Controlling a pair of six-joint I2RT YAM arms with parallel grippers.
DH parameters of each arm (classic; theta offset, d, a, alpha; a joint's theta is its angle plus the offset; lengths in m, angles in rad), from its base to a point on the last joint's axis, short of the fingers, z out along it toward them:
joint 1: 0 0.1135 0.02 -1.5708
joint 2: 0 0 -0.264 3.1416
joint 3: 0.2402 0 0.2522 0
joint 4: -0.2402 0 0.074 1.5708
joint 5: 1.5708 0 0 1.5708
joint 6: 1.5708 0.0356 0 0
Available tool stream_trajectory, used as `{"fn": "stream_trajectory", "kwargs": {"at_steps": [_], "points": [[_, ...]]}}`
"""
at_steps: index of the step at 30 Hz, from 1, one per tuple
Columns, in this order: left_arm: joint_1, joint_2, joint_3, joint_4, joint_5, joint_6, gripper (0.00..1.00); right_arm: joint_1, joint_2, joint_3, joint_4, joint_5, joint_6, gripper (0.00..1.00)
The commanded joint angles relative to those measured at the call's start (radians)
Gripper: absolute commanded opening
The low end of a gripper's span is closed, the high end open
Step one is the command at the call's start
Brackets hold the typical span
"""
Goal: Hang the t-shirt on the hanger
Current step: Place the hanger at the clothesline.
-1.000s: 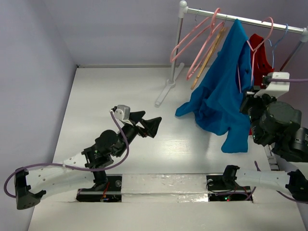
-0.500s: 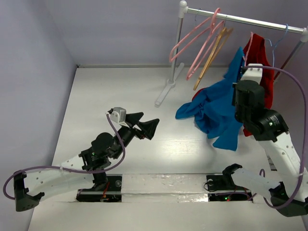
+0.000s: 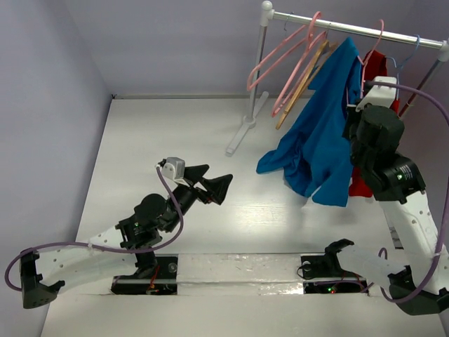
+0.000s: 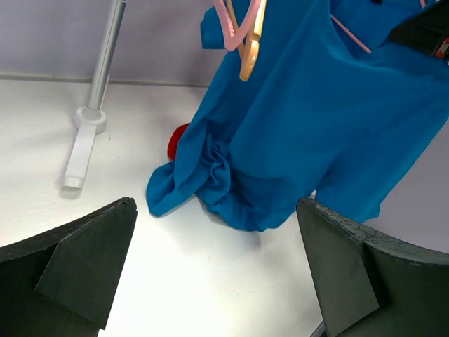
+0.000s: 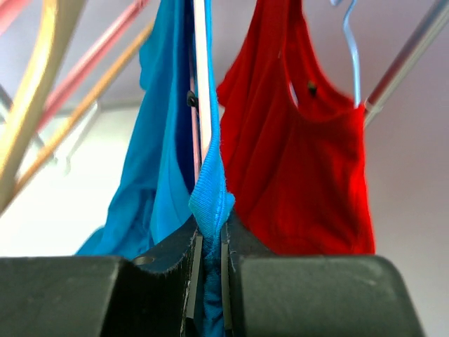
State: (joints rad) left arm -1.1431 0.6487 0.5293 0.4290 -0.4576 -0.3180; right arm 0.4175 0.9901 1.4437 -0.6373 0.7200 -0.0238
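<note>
Two arms, one busy: my right gripper [image 5: 210, 237] pinches the t-shirt [image 3: 319, 133] edge, holding it high against the hanger [image 5: 202, 77] near the far right corner, I judge to seat a shoulder. Left gripper [image 3: 219, 173] hovers spread, mid-table, empty.

The smooth white table [image 3: 161, 126] carries the clothes rack's flat white foot [image 3: 238, 135]. The bunched lower end of the bright blue cloth t-shirt [image 3: 316, 133] rests on it.

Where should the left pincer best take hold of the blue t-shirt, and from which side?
The bunched lower folds of the t-shirt on the table, approached low from the near side by the left pincer. They look thick enough to pinch; the right pincer clamps an upper edge.
</note>
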Motion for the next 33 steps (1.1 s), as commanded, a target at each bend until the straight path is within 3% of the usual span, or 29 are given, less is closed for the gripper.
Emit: {"fn": "stream_trajectory", "kwargs": {"at_steps": [1, 8, 21, 33], "points": [[0.003, -0.029, -0.014, 0.042, -0.024, 0.013, 0.98, -0.049, 0.005, 0.102, 0.191, -0.045, -0.067, 0.0], [0.013, -0.03, -0.012, 0.031, -0.033, 0.016, 0.99, -0.19, 0.125, 0.172, 0.159, -0.2, -0.039, 0.0], [0.013, -0.031, -0.017, 0.034, -0.032, 0.016, 0.99, -0.35, 0.237, 0.199, 0.16, -0.335, 0.059, 0.0], [0.013, -0.018, -0.02, 0.04, -0.03, 0.016, 0.99, -0.398, 0.249, 0.008, 0.226, -0.438, 0.171, 0.0]]}}
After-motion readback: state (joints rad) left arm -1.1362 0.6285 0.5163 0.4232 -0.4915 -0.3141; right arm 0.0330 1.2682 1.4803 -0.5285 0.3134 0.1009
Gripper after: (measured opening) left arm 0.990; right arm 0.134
